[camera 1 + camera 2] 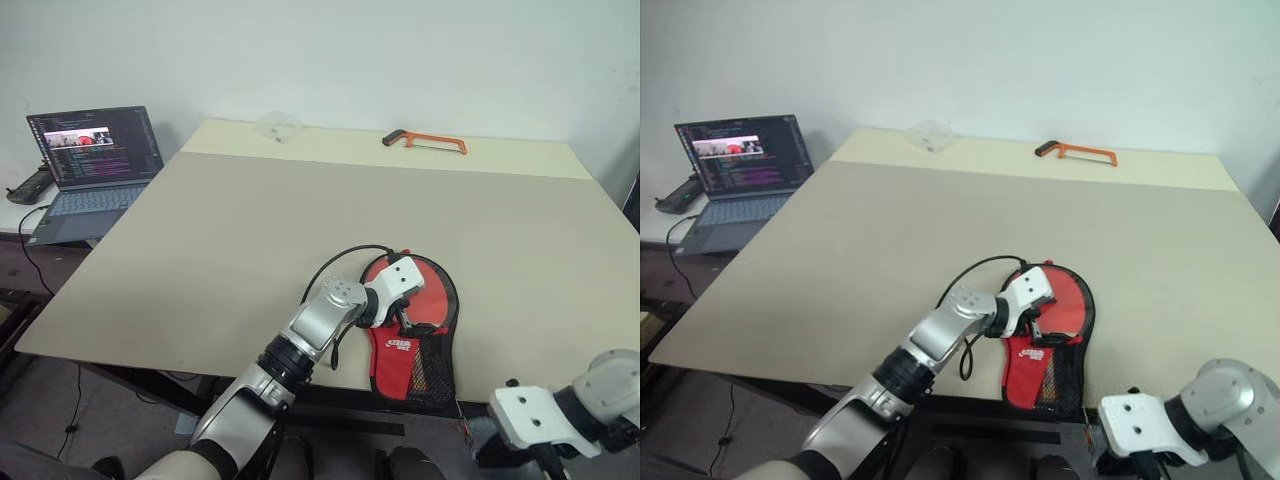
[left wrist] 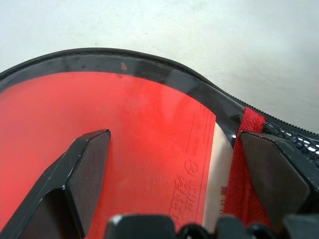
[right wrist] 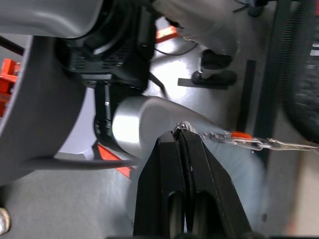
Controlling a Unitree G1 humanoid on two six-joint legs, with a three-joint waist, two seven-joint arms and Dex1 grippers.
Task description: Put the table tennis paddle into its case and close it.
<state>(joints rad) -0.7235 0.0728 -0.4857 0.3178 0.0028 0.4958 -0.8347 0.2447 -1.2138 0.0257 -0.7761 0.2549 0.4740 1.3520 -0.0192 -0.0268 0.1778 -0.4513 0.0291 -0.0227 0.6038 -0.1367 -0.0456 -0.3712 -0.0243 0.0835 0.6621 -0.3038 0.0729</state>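
Black fingers of the right gripper (image 3: 183,144) are pressed tight together, and at their tips they pinch a thin metal pull on a small chain (image 3: 249,142) that trails away toward the case; the fingers close on it just at the first link. In the head views this gripper hangs off the near edge of the table (image 1: 200,230), below and to the right of the case, which suits a zip being drawn around the pouch's edge toward the robot, though the zip's own track is too fine to follow there.

Further in, the case (image 1: 415,355) lies flat on the near right part of the table, its red panel and black mesh pocket pointing at the near edge. The table tennis paddle (image 2: 124,139) already sits inside it: the left wrist view shows the red rubber face under a clear window, ringed by the case's black rim. The left gripper (image 2: 174,164) rests over the round end with its fingers spread wide, one over the red face and one by the red and mesh seam. That looks like a hold-down, pinning the pouch so that it does not slide while the other arm pulls.

Well beyond, an orange-framed hacksaw (image 1: 425,142) lies at the far edge, and a laptop (image 1: 92,165) stands open on the far left.
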